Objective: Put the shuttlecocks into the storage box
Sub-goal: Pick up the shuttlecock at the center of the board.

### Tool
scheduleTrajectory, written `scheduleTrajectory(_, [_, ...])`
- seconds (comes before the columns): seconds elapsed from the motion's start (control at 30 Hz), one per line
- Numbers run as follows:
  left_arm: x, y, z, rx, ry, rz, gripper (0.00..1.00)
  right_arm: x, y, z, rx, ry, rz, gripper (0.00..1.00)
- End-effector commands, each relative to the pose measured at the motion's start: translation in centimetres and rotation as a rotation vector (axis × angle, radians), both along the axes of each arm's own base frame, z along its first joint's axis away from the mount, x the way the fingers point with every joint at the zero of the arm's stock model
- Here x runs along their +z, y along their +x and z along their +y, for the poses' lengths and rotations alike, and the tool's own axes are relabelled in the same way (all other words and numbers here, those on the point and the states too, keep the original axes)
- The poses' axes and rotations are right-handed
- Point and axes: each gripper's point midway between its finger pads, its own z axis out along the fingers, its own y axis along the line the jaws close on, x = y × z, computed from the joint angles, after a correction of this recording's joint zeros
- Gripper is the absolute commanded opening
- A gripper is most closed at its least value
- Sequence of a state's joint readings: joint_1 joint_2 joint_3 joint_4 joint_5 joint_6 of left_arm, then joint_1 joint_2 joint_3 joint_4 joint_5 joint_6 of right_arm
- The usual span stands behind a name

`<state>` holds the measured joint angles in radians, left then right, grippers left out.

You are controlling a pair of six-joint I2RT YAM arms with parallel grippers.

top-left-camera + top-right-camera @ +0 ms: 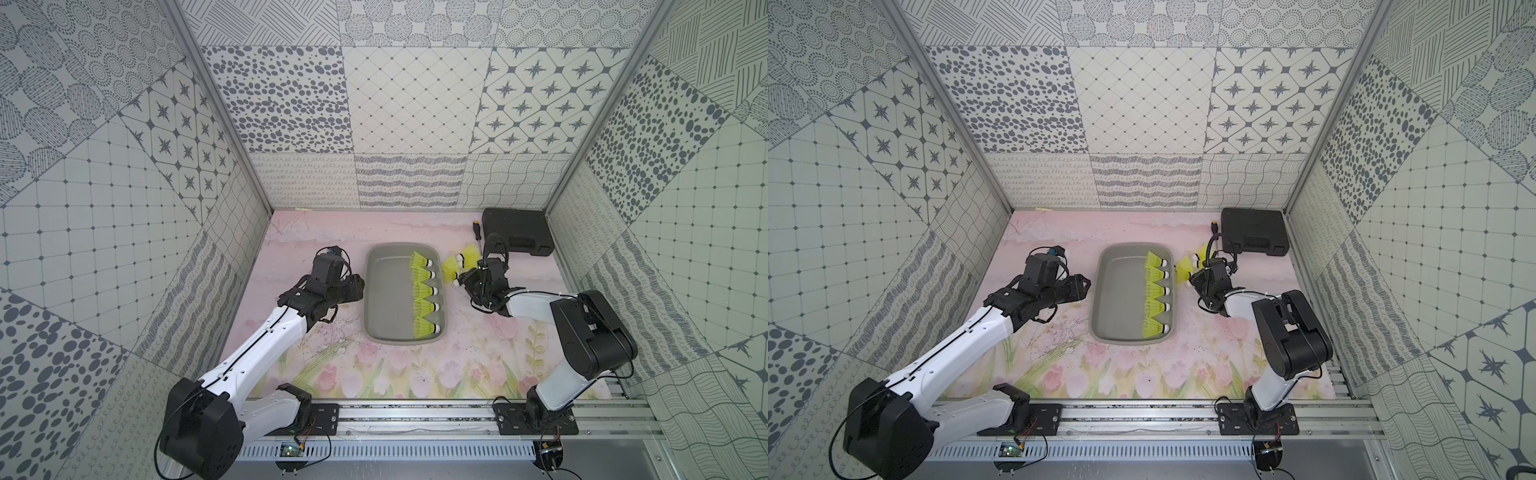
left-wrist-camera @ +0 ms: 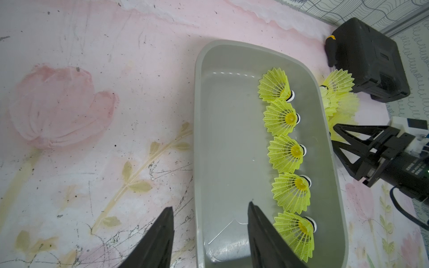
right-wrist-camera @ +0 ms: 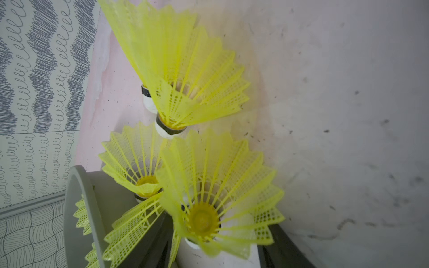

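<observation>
Right fingers (image 3: pixel 285 253) maybe gripping shuttlecock (image 3: pixel 202 218), left arm (image 1: pixel 266 332) outstretched

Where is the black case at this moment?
In both top views the black case lies in the far right corner of the table, beside the screwdriver.

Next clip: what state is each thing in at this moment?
Storage box: lidless, partly filled.
Boxed shuttlecocks: five, lying in a row along one wall.
Loose shuttlecocks: clustered on the mat beside the box.
Black case: closed.
Left pincer: open, empty.
Right pincer: straddling one loose shuttlecock; grip unclear.
</observation>
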<state>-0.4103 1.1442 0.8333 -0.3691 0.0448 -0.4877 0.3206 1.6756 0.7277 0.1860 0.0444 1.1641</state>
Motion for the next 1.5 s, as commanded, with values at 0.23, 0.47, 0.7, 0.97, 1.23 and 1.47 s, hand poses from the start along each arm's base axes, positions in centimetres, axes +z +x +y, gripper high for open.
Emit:
scheduleTrajectory(0.23, [0.5, 0.1, 0.0, -0.021, 0.004, -0.022, 0.55, -1.0, 0.2, -0.8, -0.040, -0.037, -0.005, 0.35])
scheduleTrajectory(0.47, [0.8, -0.3, 0.2, -0.022, 0.007, -0.029, 0.55, -0.2, -0.9, -1.3, 0.060, -0.106, -0.016, 0.29])
scheduleTrajectory(0.7, [0.9, -0.6, -0.1, -0.038, -0.008, -0.025, 0.55, 0.6, -4.4, -1.2, 0.238, -0.187, 0.043, 0.28])
scheduleTrajectory(0.97, [1.3, -1.1, -0.2, -0.047, -0.026, -0.027, 0.54, 0.9, -9.2, -1.5, 0.420, -0.254, 0.190, 0.29])
scheduleTrajectory(1.23, [1.5, -1.4, -0.2, -0.041, -0.050, -0.033, 0.54, -0.1, -11.5, -2.0, 0.494, -0.293, 0.293, 0.37])
scheduleTrajectory(1.47, [1.5, -1.4, -0.3, -0.042, -0.057, -0.031, 0.54, -0.1, -11.1, -1.9, 0.521, -0.330, 0.311, 0.60])
